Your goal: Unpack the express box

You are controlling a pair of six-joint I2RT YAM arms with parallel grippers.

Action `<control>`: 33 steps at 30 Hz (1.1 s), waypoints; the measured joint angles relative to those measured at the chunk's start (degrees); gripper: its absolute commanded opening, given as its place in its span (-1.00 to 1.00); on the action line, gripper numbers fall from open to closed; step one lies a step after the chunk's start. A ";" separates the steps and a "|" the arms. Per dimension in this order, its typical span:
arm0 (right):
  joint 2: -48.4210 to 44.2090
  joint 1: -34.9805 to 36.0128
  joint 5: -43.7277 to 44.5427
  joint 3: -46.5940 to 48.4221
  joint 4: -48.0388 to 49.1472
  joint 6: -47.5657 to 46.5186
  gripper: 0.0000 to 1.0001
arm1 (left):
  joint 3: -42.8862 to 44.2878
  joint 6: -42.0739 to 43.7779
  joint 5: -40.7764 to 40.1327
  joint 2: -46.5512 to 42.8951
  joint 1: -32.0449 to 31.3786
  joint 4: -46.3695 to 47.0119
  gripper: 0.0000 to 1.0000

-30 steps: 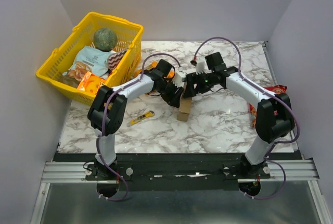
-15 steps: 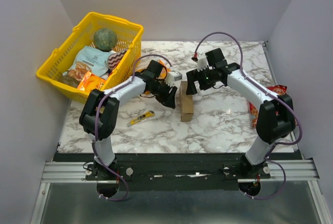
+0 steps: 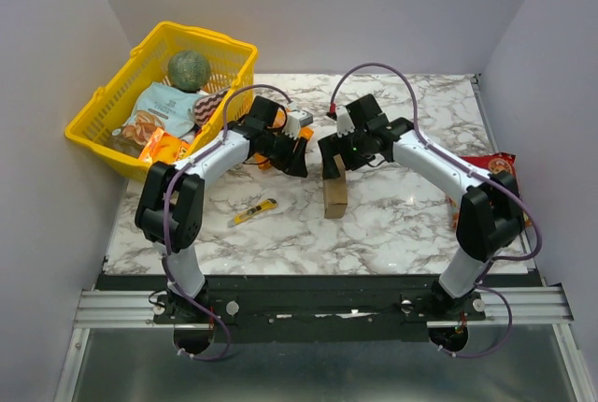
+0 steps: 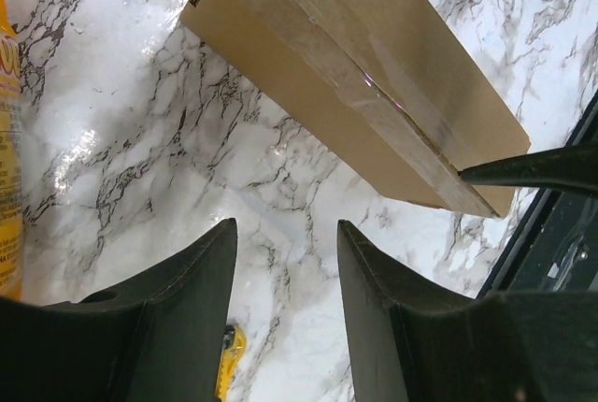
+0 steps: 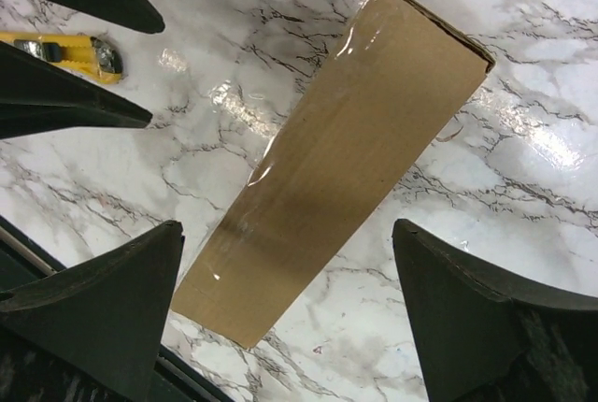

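Brown express box, apparently taped — closed

We see a white marble desk enclosed by plain pale walls, a metal rail at its near edge.

Both arms reach forward from their bases and bend inward at the elbows, wrists converging on the express box. The left hand sits just left of the box's far end, tilted downward, its fingers parted and gripping nothing. The right hand hangs over that same far end, fingers spread wide to either side of the box; contact cannot be told.
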 measured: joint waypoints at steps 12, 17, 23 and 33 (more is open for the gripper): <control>3.72 0.04 2.60 1.05 -0.37 2.89 1.00 | -0.02 -2.99 0.02 3.10 -0.13 1.70 0.12; 3.87 0.07 2.51 2.91 -0.42 3.50 0.99 | 0.11 -4.13 0.04 4.72 -0.72 2.08 0.12; 3.98 0.31 2.32 5.20 -0.33 3.63 0.99 | 1.01 -5.18 0.11 6.62 -2.21 2.14 0.11; 7.63 1.64 4.42 5.22 -0.94 3.61 0.95 | 1.44 -9.35 1.31 9.05 -2.86 4.39 0.11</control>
